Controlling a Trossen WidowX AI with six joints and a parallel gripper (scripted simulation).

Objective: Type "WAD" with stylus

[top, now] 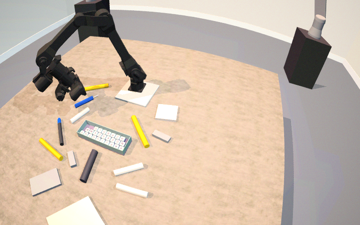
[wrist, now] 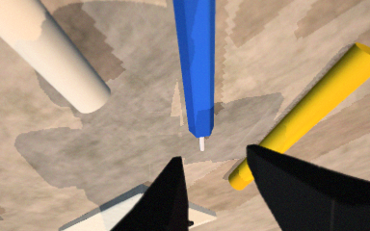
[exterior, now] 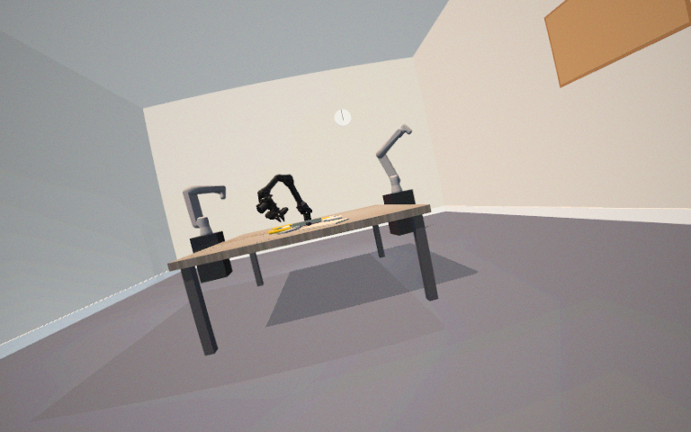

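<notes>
The blue stylus (top: 83, 101) (wrist: 198, 67) lies on the desk, its thin white tip pointing toward the arm's base. My gripper (top: 69, 95) (wrist: 214, 159) is partly open, with nothing between its fingers. It hangs above the desk near the stylus. In the wrist view the stylus tip shows just beyond the gap between the fingertips. The keyboard (top: 101, 143) stands on the desk in front of the arm, a green-grey case with white keys. It is out of the wrist view, and its letters are too small to read reliably in the top view.
A white stick (top: 80, 115) (wrist: 53, 58) and a yellow stick (top: 96, 86) (wrist: 308, 106) lie on either side of the stylus. A black pen with a blue end (top: 60, 132) lies left of the keyboard. Another yellow stick (top: 140, 131) and a grey block (top: 161, 136) lie right of it.
</notes>
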